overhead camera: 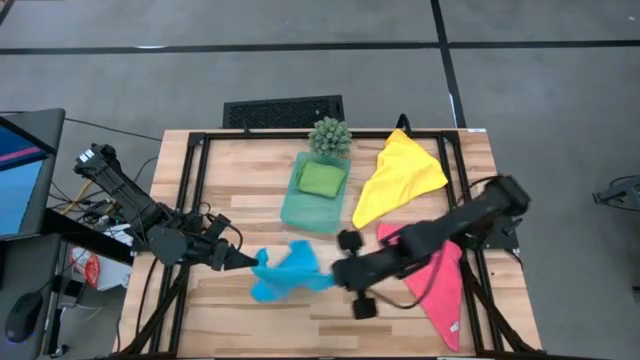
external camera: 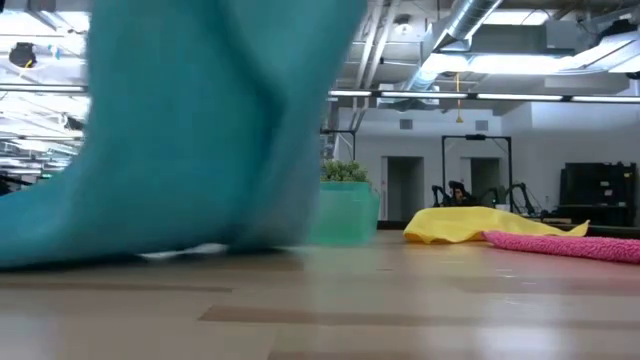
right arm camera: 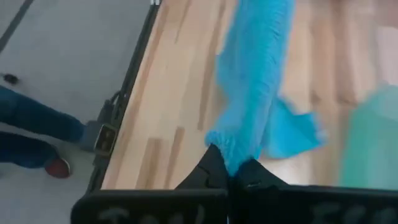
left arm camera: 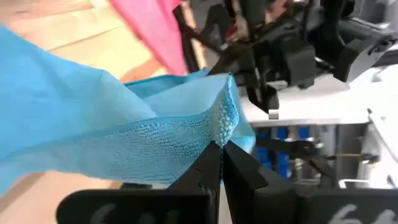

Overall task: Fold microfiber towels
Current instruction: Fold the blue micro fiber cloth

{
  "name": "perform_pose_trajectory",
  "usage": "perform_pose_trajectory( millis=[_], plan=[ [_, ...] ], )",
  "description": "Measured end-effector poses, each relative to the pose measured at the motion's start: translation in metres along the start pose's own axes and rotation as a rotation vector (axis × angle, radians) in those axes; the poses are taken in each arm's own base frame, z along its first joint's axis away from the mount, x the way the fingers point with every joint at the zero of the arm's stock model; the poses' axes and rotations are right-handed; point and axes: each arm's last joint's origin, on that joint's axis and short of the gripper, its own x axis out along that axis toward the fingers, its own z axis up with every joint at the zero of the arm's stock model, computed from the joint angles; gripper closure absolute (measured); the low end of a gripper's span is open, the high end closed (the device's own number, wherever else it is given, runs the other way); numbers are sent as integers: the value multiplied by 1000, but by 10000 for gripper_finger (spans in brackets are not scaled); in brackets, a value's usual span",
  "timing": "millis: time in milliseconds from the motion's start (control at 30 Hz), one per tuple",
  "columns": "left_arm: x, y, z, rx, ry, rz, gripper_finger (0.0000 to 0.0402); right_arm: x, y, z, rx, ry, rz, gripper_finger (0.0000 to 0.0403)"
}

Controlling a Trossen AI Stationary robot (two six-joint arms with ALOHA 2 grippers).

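- High view is showing the blue towel (overhead camera: 288, 272) near the front edge of the table (overhead camera: 250, 170), stretched between both claws and bunched in the middle, so the main risk is a crooked or rumpled fold.
- Left claw (overhead camera: 248, 261) is closing tight on the towel's left corner; in its wrist view only a thin bit of hem is sitting between the fingertips (left arm camera: 214, 163), so a pull could be slipping it free.
- Right claw (overhead camera: 333, 280) is pinching the towel's right end, jaws fully closed on a gathered clump; it may be catching more than one layer, and then the cloth would not be spreading flat.
- Pink towel (overhead camera: 440, 285) is lying in front of the right arm, partly under it, and could be getting dragged.
- Farther back, the yellow towel (overhead camera: 398, 175) is resting loose at right, and the green towel (overhead camera: 321, 178) is sitting folded in the tray (overhead camera: 300, 215), both well clear.
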Motion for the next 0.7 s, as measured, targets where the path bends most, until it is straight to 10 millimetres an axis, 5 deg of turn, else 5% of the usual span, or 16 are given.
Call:
perform_pose_trajectory(
  millis=[200,500,700],
  plan=[
    [11,-15,0,-62,-82,-141,401,-68,6,-8,128,-62,10,401],
    [64,-55,7,18,20,-86,402,-86,4,-7,176,-103,-127,402],
    [66,-81,15,153,60,221,401,-114,25,-3,154,-144,-96,402]
  ],
)
